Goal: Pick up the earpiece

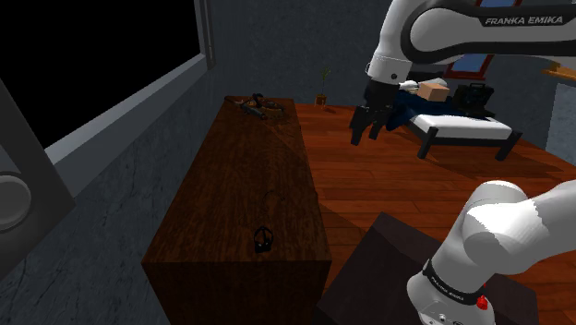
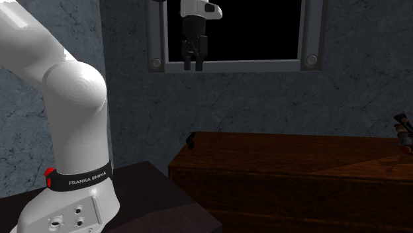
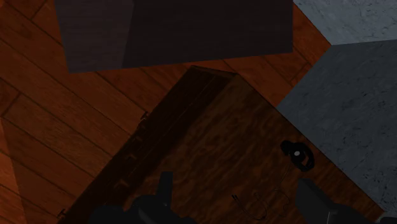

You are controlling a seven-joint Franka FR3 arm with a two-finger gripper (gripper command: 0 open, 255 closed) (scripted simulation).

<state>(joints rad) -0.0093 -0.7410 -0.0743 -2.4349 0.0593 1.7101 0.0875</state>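
The small black earpiece lies at the near end of the dark surface. In the shoulder view our gripper hangs high at its one o'clock, fingers spread, empty. We judge this the approach; next we must descend and straddle it.

My gripper was all black. Arm was white with dark joints and a black band with white FRANKA EMIKA lettering. Earpiece was black, at the chest's 6 o'clock end in the shoulder view. Chest: dark brown, wavy wood grain. Floor: red-brown planks. Wall: blue-grey, mottled. Window frame: grey, black area behind.
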